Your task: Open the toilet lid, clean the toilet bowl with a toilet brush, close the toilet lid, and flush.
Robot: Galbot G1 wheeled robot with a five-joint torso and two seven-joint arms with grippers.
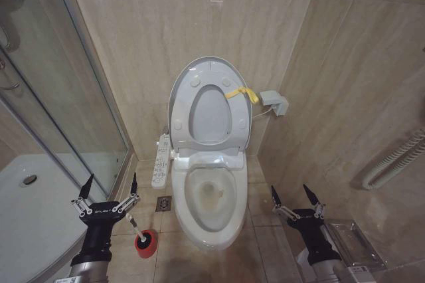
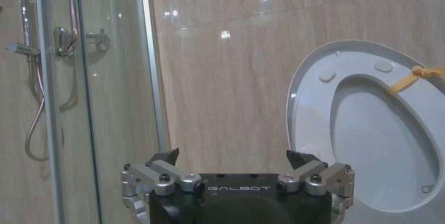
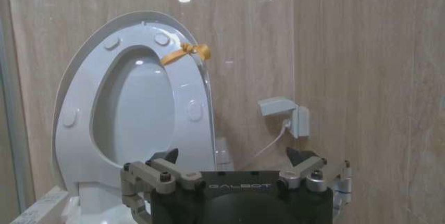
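The beige tiled floor [image 1: 262,246] carries everything here. The toilet bowl [image 1: 211,198] stands on it at the middle, its pedestal against the back wall. To the robot's left of the bowl, a small square drain grate [image 1: 163,204] is set into the tiles. Nearer the robot and just left of the bowl sits a small red cup holder [image 1: 146,244], with the toilet brush [image 1: 135,225] standing tilted in it. Further left, the white shower tray [image 1: 26,213] meets the floor along a curved edge. A metal rack [image 1: 355,243] rests at the right
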